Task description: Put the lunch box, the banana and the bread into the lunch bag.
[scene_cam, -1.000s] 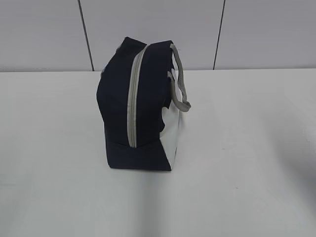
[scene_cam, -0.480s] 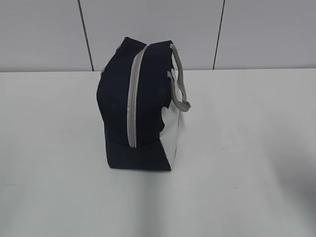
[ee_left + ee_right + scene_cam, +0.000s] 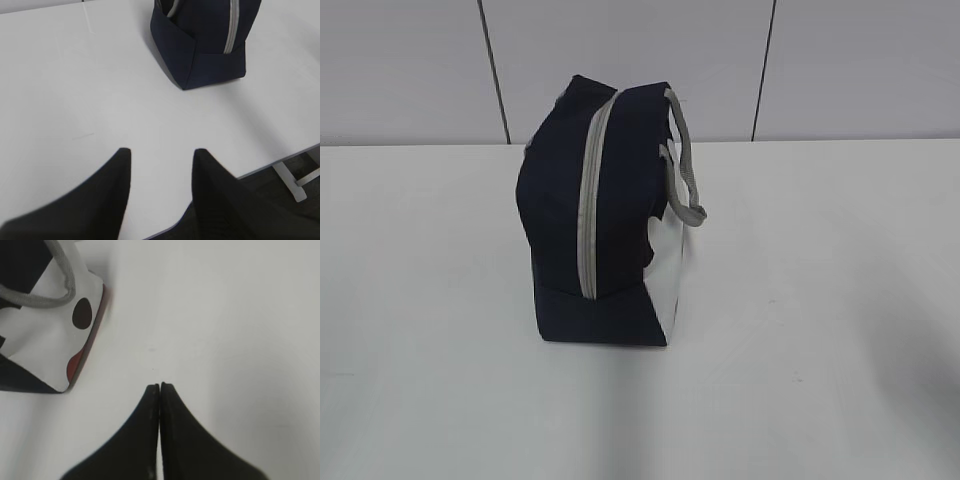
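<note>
The navy lunch bag [image 3: 600, 215] stands upright on the white table [image 3: 820, 300], its grey zipper [image 3: 588, 200] running shut up the near end and grey handles [image 3: 682, 160] at its right. It also shows in the left wrist view [image 3: 200, 40] and, with its white side panel, in the right wrist view [image 3: 47, 335]. My left gripper [image 3: 160, 152] is open and empty over bare table, well short of the bag. My right gripper [image 3: 160, 386] is shut and empty, to the right of the bag. The lunch box, banana and bread are out of view.
The table's front edge [image 3: 280, 160] and a white table leg [image 3: 292, 180] show at the right of the left wrist view. A grey panelled wall [image 3: 820, 70] stands behind the table.
</note>
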Tool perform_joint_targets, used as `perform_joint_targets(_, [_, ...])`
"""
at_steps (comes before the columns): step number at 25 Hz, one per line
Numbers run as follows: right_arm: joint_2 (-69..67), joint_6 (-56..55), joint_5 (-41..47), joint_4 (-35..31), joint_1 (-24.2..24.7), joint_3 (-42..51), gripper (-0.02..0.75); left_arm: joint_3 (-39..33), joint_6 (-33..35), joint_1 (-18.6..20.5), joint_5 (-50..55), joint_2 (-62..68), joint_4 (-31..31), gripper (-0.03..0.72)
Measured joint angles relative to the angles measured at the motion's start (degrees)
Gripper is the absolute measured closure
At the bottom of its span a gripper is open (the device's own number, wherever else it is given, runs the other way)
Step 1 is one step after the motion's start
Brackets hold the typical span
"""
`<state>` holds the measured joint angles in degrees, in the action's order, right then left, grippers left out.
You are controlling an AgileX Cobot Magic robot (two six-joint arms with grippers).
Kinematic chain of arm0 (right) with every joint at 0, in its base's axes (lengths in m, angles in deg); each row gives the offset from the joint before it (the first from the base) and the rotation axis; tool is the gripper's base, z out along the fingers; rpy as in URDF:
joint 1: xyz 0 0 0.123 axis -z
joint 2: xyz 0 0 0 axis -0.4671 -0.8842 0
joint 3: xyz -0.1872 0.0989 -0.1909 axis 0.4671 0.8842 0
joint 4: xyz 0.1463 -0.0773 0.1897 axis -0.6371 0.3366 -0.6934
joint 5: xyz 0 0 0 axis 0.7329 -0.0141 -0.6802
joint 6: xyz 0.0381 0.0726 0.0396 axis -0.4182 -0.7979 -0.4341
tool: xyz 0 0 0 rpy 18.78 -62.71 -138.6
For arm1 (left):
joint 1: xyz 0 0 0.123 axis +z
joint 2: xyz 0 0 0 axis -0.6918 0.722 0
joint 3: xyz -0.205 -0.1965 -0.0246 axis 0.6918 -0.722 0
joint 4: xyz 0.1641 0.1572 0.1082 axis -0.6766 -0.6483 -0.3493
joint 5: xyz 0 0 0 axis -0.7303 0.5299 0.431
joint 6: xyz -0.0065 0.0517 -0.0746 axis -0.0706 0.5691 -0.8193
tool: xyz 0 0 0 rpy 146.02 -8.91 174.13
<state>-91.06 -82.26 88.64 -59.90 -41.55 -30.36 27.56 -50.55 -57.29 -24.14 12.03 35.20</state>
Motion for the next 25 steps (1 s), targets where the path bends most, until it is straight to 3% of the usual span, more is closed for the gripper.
perform_joint_targets(2, [0.02, 6.48, 4.33, -5.04, 0.02, -2.47, 0.754, 0.00, 0.00, 0.00, 0.00, 0.00, -0.01, 0.393])
perform_joint_targets(7, [0.02, 15.56, 14.02, -9.92, 0.02, -7.29, 0.754, 0.00, 0.00, 0.00, 0.00, 0.00, -0.01, 0.401])
perform_joint_targets(12, [3.78, 29.80, 23.13, -20.50, 0.02, -10.99, 0.754, 0.00, 0.00, 0.00, 0.00, 0.00, -0.01, 0.401])
perform_joint_targets(15, [8.34, 32.29, 26.82, -22.30, 0.02, -11.24, 0.744, 0.00, 0.00, 0.00, 0.00, 0.00, -0.01, 0.401])
perform_joint_targets(17, [11.82, 33.21, 29.78, -22.30, 0.40, -11.24, 0.670, 0.00, 0.00, 0.00, 0.00, 0.00, -0.01, 0.402])
perform_joint_targets(18, [13.51, 33.80, 31.11, -22.19, 0.71, -11.24, 0.593, 0.00, 0.00, 0.00, 0.00, 0.00, -0.01, 0.405])
perform_joint_targets(22, [18.98, 35.22, 36.79, -20.83, 1.38, -11.24, 0.196, 0.00, 0.00, 0.00, 0.00, 0.00, -0.01, 0.430])
perform_joint_targets(23, [20.18, 35.33, 38.50, -20.41, 1.46, -11.28, 0.146, 0.00, 0.00, 0.00, 0.00, 0.00, -0.01, 0.434])
perform_joint_targets(25, [22.46, 35.45, 42.06, -19.87, 2.03, -11.36, 0.120, 0.00, 0.00, 0.00, 0.00, 0.00, -0.01, 0.441])
